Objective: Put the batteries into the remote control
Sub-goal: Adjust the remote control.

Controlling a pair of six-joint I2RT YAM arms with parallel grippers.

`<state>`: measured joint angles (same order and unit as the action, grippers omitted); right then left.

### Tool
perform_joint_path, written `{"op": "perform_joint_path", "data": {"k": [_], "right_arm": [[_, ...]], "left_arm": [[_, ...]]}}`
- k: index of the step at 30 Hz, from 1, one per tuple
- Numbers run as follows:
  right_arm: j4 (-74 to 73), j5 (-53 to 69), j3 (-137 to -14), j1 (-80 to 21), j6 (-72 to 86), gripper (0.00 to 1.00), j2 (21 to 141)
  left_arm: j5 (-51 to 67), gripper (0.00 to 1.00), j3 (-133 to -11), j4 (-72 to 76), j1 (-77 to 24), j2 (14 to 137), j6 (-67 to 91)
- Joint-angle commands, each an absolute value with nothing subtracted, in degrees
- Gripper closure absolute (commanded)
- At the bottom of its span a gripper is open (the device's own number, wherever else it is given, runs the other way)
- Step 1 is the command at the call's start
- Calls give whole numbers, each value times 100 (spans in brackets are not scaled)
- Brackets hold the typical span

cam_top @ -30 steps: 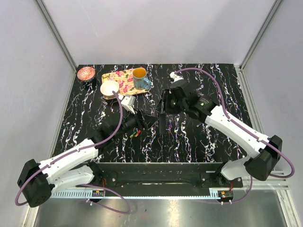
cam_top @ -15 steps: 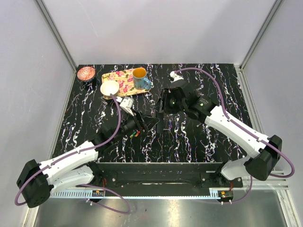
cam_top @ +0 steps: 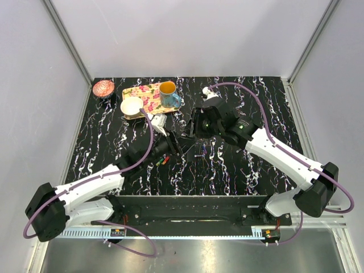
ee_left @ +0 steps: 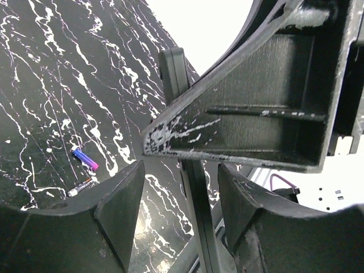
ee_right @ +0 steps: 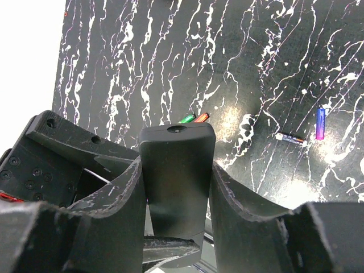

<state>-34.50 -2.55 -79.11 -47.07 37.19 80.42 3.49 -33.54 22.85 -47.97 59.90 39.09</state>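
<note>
The left jaws have come, half open, around the flat black plastic remote control (ee_right: 177,159), which the right jaws clamp upright. The slim coloured batteries (ee_right: 321,122) lie unloaded on the table (cam_top: 108,131).

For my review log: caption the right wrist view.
Right gripper grips the remote control; four batteries lie loose on the table.

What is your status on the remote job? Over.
Right claw shut on remote. Left claw open, straddling its edge. Batteries loose on table. No obstruction seen.
</note>
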Motion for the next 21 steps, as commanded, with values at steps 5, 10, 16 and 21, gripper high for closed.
{"op": "perform_joint_path", "data": {"k": [5,10,16,21], "right_arm": [[-3208,-316,-7919,-4790,3771,100,8016],[-3208,-264,-7901,-4799,3762,100,8059],[-3182,-158,-7884,-4799,3674,94,8033],[-3111,-255,-7919,-4799,3613,55,7884]], "left_arm": [[518,53,-3753,2795,-4825,6205,3876],[589,72,-3779,2848,-4834,6284,3894],[677,100,-3762,2865,-4825,6319,3911],[624,100,-3595,2997,-4825,6275,4008]]}}
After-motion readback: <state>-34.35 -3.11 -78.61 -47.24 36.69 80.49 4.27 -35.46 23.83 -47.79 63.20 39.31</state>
